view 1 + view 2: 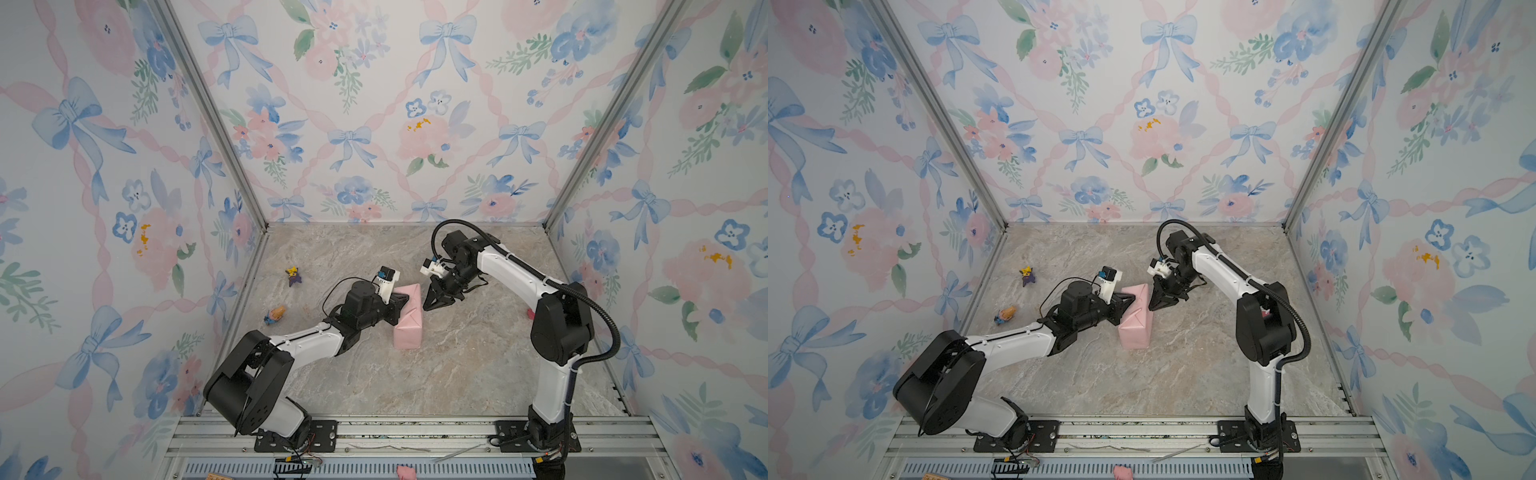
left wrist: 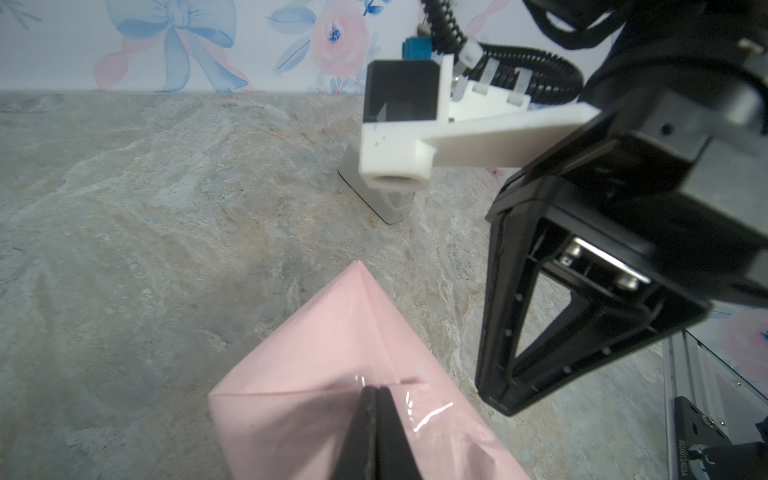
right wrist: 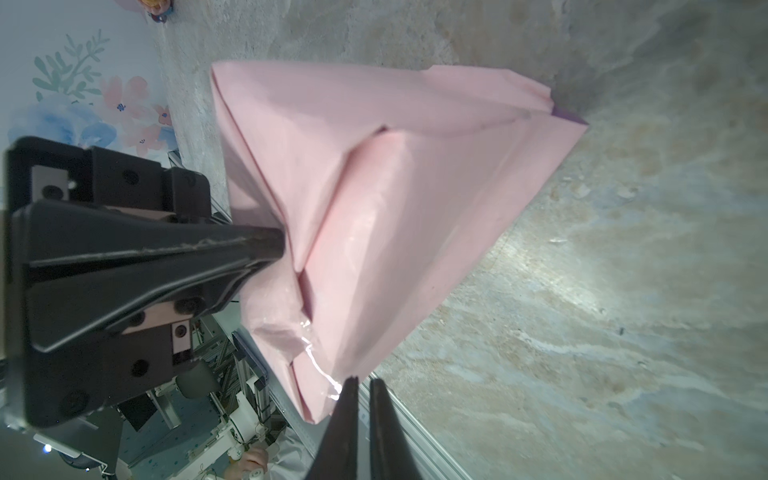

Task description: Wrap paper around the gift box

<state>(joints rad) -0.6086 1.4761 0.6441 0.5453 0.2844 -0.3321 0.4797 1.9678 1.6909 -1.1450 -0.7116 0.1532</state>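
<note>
Paper (image 1: 409, 322) folded pink-side-out into a boxy parcel, tape (image 2: 415, 419) glinting on one end. Sits in the middle of the table (image 1: 457, 374). Left gripper (image 1: 401, 300) clamped fully shut, nothing visibly pinched, tips pressed into the parcel's left side near the far end. Right gripper (image 1: 428, 306) just beside the right of that same end, not touching, jaws nearly together on nothing. Small grey tape dispenser (image 2: 384, 208) beyond that far end; purple toy (image 1: 294, 275) and orange toy (image 1: 275, 314) way off left.

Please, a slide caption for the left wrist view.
Shut left pincer on the pink paper, right pincer close beside it.
</note>
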